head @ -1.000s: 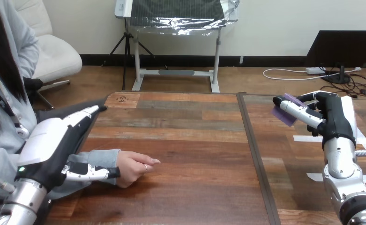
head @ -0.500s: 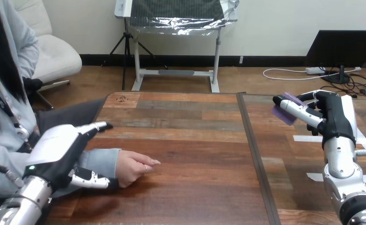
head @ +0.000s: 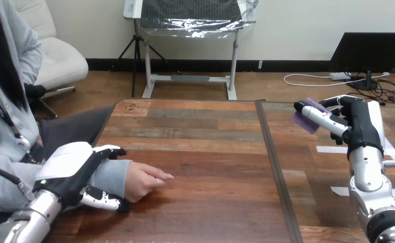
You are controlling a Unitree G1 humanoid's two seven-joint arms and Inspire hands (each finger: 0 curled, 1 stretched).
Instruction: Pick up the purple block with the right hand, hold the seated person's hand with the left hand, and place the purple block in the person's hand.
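Since the earlier frames the left hand (head: 69, 167) has come down from above the person's forearm and closed in at lower left. Its fingers (head: 109, 150), which then reached toward the upper right, now lie across the far side of the grey sleeve (head: 112, 174). The right hand (head: 359, 126) and the block (head: 301, 121) have barely shifted.

The left hand's white back covers much of the sleeve, so the contact under its palm is hidden. What shows is the fingers bent over the top of the sleeve at its wrist end and the thumb (head: 104, 201) running along beneath it, so the wrist is clasped between them. The left forearm is cut off at the bottom left corner. The person's hand (head: 142, 181) sticks out just right of that clasp, resting on the table (head: 210, 152) knuckles up with the fingers loosely curled. Its palm cannot be seen.

At the right of the frame the right hand is raised above the table. It pinches the purple block between its thumb, which lies over the block, and its fingers behind. The thumb hides the block's middle, so purple shows just above and below it. The right arm leaves the frame at the bottom right.

A dark strip (head: 276, 172) runs down the table between the two hands, which are well apart. White tape (head: 332, 149) marks lie on the table below the right hand.
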